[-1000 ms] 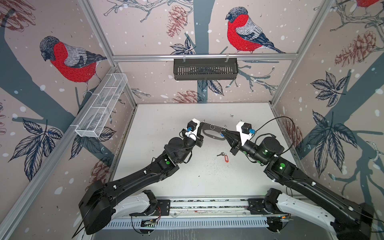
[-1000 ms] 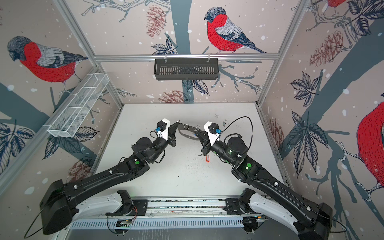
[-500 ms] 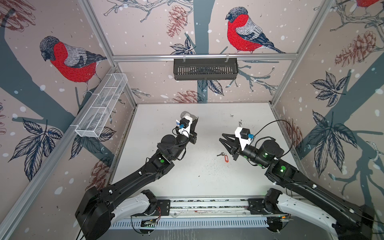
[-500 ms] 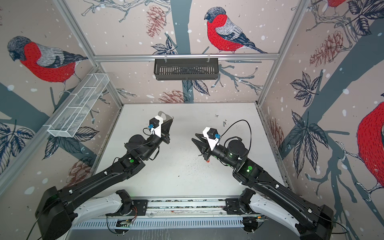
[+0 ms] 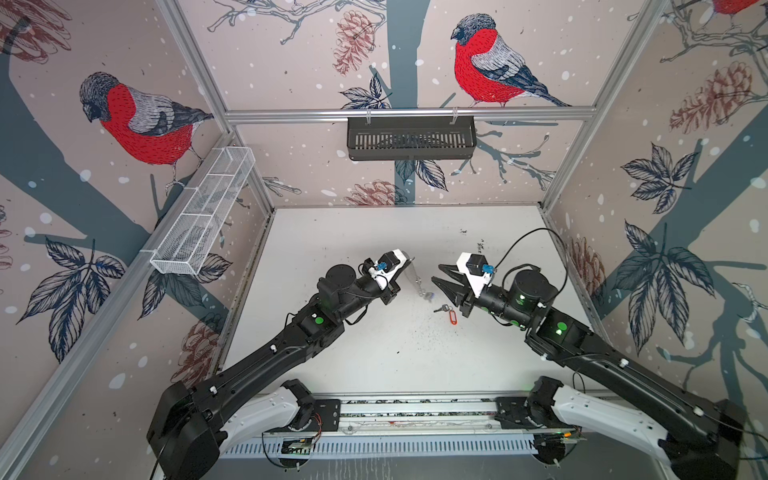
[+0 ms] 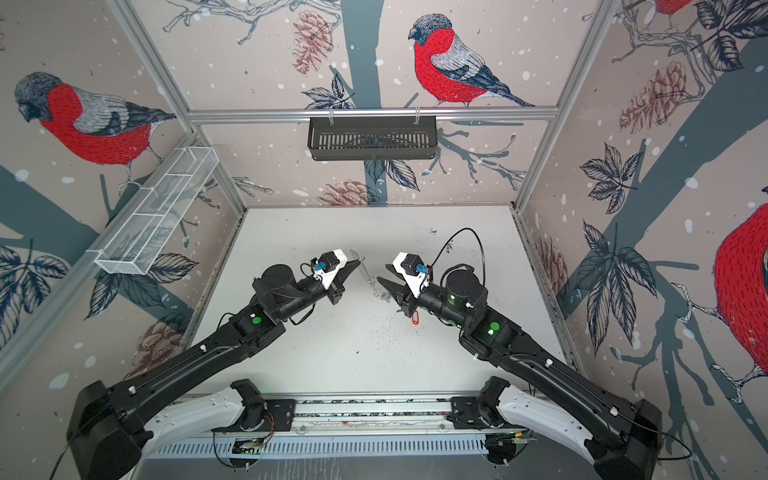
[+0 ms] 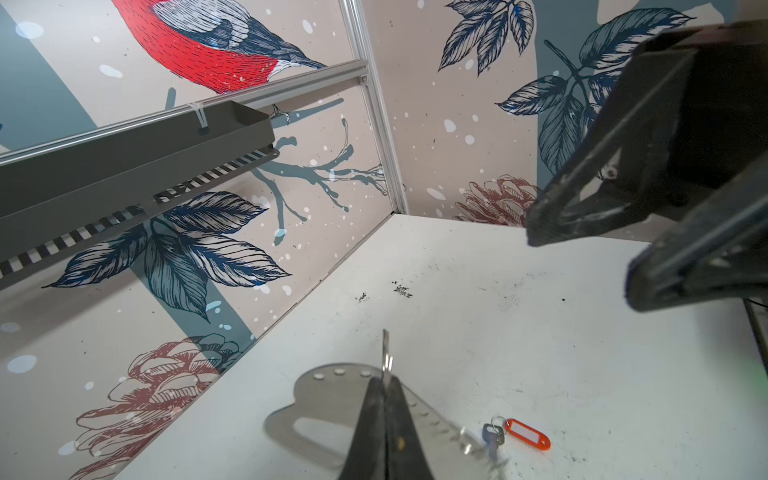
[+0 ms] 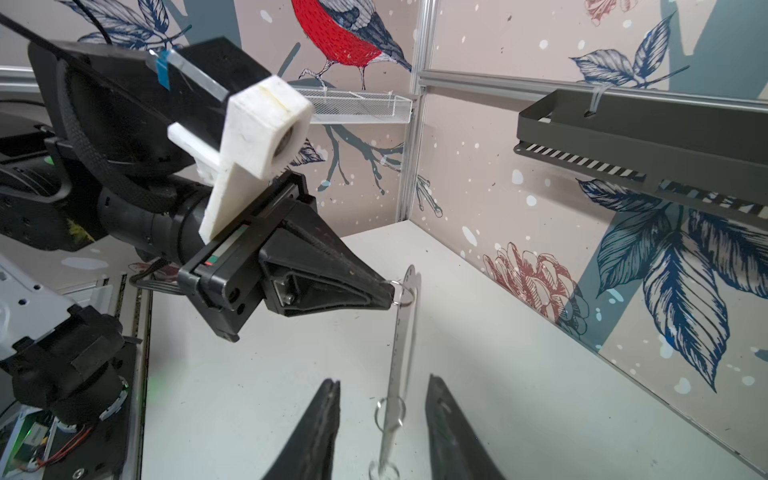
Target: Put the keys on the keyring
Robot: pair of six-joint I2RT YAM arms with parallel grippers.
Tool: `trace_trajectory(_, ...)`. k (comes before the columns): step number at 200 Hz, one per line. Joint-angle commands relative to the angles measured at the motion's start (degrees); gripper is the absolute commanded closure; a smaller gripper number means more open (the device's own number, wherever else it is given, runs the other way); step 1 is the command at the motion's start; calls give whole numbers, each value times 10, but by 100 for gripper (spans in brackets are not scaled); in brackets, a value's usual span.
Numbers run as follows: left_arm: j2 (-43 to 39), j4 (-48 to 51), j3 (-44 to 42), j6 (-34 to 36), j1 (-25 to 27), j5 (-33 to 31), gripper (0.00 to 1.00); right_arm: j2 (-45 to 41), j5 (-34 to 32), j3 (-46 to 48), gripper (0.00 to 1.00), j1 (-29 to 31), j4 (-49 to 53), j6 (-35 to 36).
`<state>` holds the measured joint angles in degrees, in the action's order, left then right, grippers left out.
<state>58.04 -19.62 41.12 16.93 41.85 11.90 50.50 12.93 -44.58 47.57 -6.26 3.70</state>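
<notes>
My left gripper (image 7: 385, 386) has its jaws pressed together on the keyring (image 8: 405, 332), pinching it at the edge where a small ring (image 8: 402, 291) sits. My right gripper (image 8: 382, 399) has its jaws spread, one on each side of the keyring's lower part. A gap shows on both sides, so there is no contact.

Finding: the keyring hangs on edge from the left tips, clear of the table (image 5: 374, 353). I judge this hold keeps its holes and rings free in the air, where the right tips can work on them. The red key (image 5: 449, 313) lies flat on the table, below and just beside the right jaws, unattached. I judge the right jaws stand spread to take hold of the keyring.

Not established:
- **Blue key:** a bluish blur (image 5: 428, 296) at the keyring's lower end, between the two grippers, may be it. I cannot tell.
- **Grip point:** in the left wrist view my own fingers cover it.
- **Lower end:** the right wrist view cuts it off at the picture's edge.
- **Top views:** the see-through keyring, edge-on, barely shows in both.
- **Rings:** whether any is pried open is too small to tell.
</notes>
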Motion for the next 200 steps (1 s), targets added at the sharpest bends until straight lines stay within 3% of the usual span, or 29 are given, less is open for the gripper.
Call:
trace_trajectory(1, -17, 5, -8, 38, 0, 46, 100, 11, 18, -9, 59, 0, 8, 28)
trace_trajectory(67, -20, 116, 30, 60, 0, 156, 100, 42, 54, -24, 57, -1, 12, 58)
trace_trajectory(160, -27, 115, 28, 57, 0, 200, 100, 52, 89, -34, 82, 0, 36, 70)
trace_trajectory(200, -33, 114, 24, 59, 0, 200, 100, 59, 98, -37, 84, 0, 39, 71)
